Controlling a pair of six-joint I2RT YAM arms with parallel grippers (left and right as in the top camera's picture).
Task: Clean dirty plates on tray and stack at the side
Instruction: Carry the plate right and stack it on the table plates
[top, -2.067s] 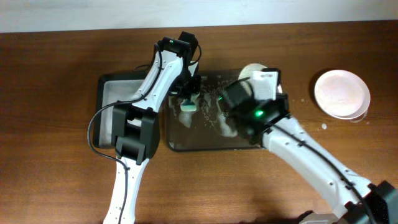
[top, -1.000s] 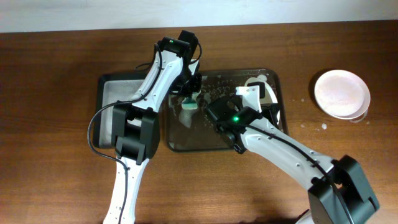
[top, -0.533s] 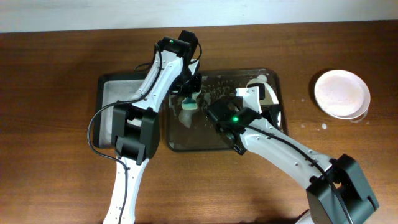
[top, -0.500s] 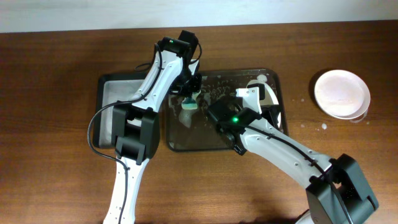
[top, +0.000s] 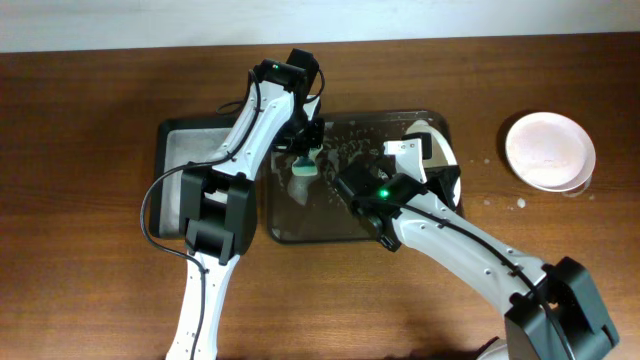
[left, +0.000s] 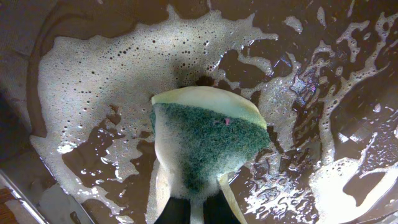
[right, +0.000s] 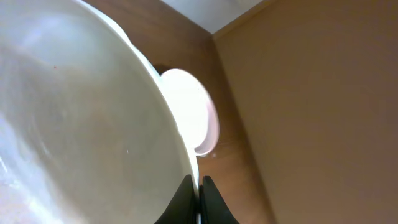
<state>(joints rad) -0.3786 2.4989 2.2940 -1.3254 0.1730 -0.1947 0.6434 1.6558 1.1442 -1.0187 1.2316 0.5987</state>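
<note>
The dark tray (top: 290, 228), wet with white foam, lies at the table's middle. My left gripper (top: 303, 160) is shut on a green and yellow sponge (left: 208, 146) held over the foamy tray floor (left: 93, 81). My right gripper (right: 199, 198) is shut on the rim of a white plate (right: 74, 130), held tilted on edge over the tray's right end (top: 438, 152). White plates (top: 549, 150) are stacked on the table at the right; the stack also shows in the right wrist view (right: 189, 112). How many plates are in it I cannot tell.
A narrower dark tub (top: 185, 150) stands against the tray's left side. Bare brown wood (top: 90, 260) lies to the left and front. Small white drops (top: 520, 203) lie near the stack.
My right arm swung over the tray's right part and the held plate shifted slightly right, standing more on edge. The left arm and sponge have not moved.
</note>
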